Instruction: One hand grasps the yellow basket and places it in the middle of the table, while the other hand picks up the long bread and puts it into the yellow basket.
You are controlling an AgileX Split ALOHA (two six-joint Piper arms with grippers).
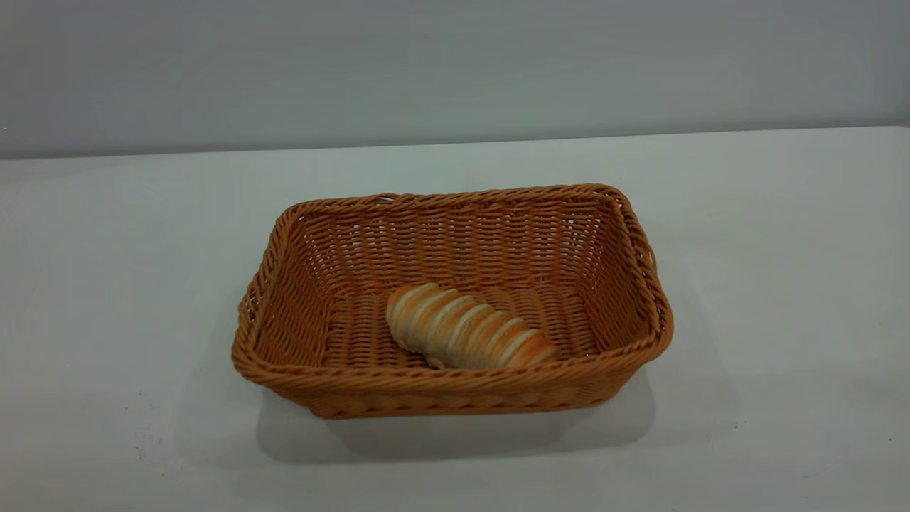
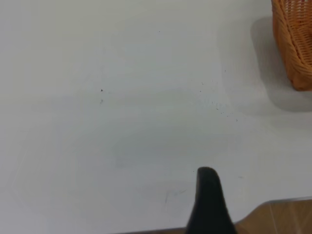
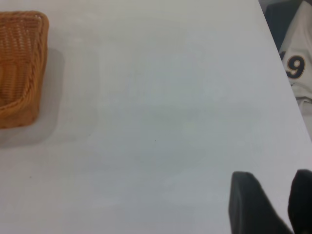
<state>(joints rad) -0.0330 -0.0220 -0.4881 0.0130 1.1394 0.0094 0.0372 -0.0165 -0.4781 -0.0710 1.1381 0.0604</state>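
The yellow basket [image 1: 455, 213] stands in the middle of the white table [image 1: 142, 249]. The long bread [image 1: 466, 328] lies inside it on the woven floor, slanted, close to the near wall. Neither gripper shows in the exterior view. My left gripper [image 2: 209, 204] hangs over bare table near the table's edge, well away from a corner of the basket [image 2: 295, 44]. My right gripper [image 3: 274, 183] is partly open with nothing between its fingers, also over bare table, far from the basket's end [image 3: 19, 73].
A grey wall runs behind the table. Brown wooden floor [image 2: 282, 217] shows past the table edge by the left gripper. A white cloth with a dark number [image 3: 297, 68] lies beyond the table edge near the right gripper.
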